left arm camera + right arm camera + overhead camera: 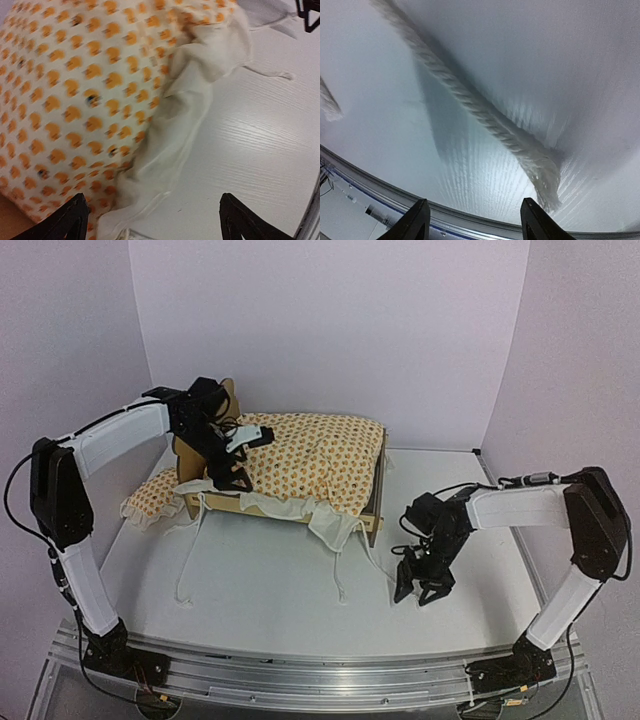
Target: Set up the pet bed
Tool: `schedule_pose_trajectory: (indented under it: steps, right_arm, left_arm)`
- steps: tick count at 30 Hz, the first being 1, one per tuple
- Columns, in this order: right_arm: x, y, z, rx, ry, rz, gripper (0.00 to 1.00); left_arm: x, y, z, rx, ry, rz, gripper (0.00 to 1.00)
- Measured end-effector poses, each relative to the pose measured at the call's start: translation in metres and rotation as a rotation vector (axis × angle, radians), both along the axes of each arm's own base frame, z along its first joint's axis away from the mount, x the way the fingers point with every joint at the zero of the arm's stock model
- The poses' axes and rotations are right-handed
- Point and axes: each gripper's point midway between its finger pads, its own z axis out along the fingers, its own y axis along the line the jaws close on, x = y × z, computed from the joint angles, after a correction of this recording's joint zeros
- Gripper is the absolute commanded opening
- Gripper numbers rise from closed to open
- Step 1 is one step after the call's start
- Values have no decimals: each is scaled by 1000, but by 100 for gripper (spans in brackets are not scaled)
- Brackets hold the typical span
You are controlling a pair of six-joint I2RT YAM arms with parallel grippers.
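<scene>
Hovering over the head end of the pet bed (378,492), my left fingers (70,222) are standing spread wide and pinching nothing. In the left wrist view their two dark tips are framing the orange-dotted mattress cushion (75,100) and its plain cream edge (185,110), which is draping down toward the white desk (260,145). In the top view the pet bed is sitting at the far left-centre of the desk, its light plywood frame running from left to right, with the tall end at the left behind my left wrist and the low end at the right. The mattress cushion is lying on the frame, covering it from end to end, with cream cloth spilling over the near side by the low end. A small dotted pillow (152,496) is lying on the desk just beside the tall end, outside the frame. Thin white ties (188,558) are trailing from the cushion onto the desk in front of the bed. My right fingers (415,222) are hanging low over the desk, near the bed's low end but apart from it, and they too are parted and gripping nothing. In the right wrist view a twisted white cord (470,107) is lying on the desk beyond the tips, its frayed end just beside one of them; whether it is touching I cannot tell.
</scene>
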Motion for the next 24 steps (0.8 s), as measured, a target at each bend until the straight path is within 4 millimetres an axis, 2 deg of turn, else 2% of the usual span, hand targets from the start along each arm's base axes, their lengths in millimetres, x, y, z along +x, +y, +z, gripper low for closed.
schedule_pose_trajectory:
  steps: [1,3,5,8,10,12,14,17,20,22,24]
  right_arm:
    - [16,7,11,7,-74,10,87]
    - [49,25,41,50,-248,19,89]
    - [76,45,82,116,-440,22,89]
    - [96,69,132,191,-660,11,90]
    - [100,82,148,221,-745,6,84]
    - [101,96,147,242,-780,8,79]
    - [107,111,134,241,-786,-1,75]
    - [117,127,93,194,-759,-18,67]
    - [126,130,51,128,-720,-33,61]
    - [131,131,36,100,-711,-47,58]
    - [138,133,33,87,-726,-69,54]
  left_arm:
    - [15,15,5,13,-36,43,91]
    - [42,49,8,60,-97,125,91]
    - [54,72,7,106,-126,166,92]
    - [64,92,3,163,-156,192,93]
    - [71,103,0,197,-176,204,91]
    - [76,110,-5,224,-195,207,87]
    - [77,114,-15,246,-197,194,83]
    - [78,116,-30,270,-181,173,81]
    - [77,117,-47,294,-153,153,82]
    - [73,118,-60,311,-129,136,80]
    - [70,120,-67,325,-116,127,74]
